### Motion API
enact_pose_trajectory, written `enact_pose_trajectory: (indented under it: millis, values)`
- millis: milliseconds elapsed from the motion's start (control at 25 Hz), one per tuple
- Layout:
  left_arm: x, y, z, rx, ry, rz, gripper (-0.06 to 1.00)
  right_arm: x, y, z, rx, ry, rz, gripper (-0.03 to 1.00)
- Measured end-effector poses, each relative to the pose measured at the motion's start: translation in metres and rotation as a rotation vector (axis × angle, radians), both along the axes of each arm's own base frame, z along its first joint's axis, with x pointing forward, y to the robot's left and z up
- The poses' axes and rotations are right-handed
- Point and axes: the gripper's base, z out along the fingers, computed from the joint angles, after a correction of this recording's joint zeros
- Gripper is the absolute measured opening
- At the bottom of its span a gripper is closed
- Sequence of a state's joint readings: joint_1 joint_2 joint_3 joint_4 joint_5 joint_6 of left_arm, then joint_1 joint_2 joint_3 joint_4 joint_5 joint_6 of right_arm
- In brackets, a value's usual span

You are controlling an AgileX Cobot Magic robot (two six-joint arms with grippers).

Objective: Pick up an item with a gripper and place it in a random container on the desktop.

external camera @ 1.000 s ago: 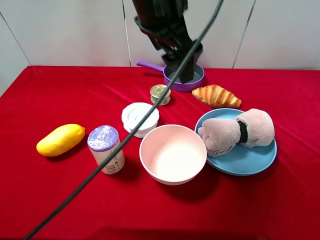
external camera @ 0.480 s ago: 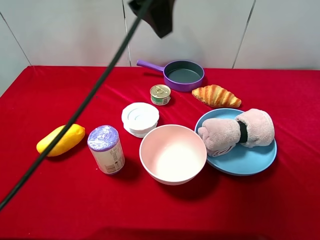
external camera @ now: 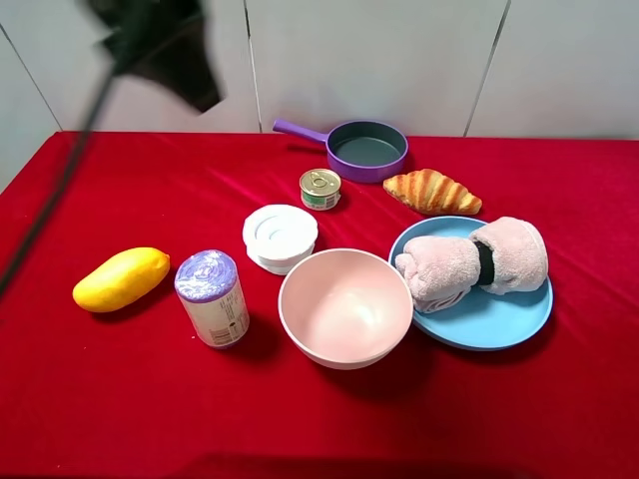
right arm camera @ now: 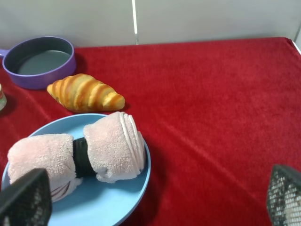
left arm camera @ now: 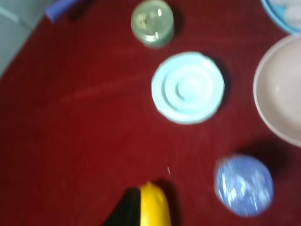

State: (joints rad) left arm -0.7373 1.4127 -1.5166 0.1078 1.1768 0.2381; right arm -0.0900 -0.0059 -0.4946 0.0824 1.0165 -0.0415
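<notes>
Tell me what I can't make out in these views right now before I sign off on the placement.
- Left claw: high view, motion-blurred and cut by the top edge; jaws unreadable.
- Left wrist view: blurred throughout; the can top is unreadable, and the mango is cut by the edge.
- Right claw: only two fingertips show at the wrist view's corners.
- Towel underside on the blue plate: hidden by the towel itself.

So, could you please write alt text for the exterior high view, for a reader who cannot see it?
A pale pink rolled towel lies on a light blue plate at the right of a red table, beside a pink bowl. A croissant, purple pan, tin, white lid, jar and mango surround them. A blurred dark arm hangs upper left.
</notes>
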Motion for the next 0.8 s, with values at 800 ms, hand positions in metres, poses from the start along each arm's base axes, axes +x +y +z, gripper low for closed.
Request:
enact_pose_trajectory:
  millis: [800]
  values:
    - [-0.083, 0.129, -0.077, -0.179, 0.143, 0.462, 0.99, 0.000, 0.000, 0.000, 0.000, 0.000, 0.000, 0.69]
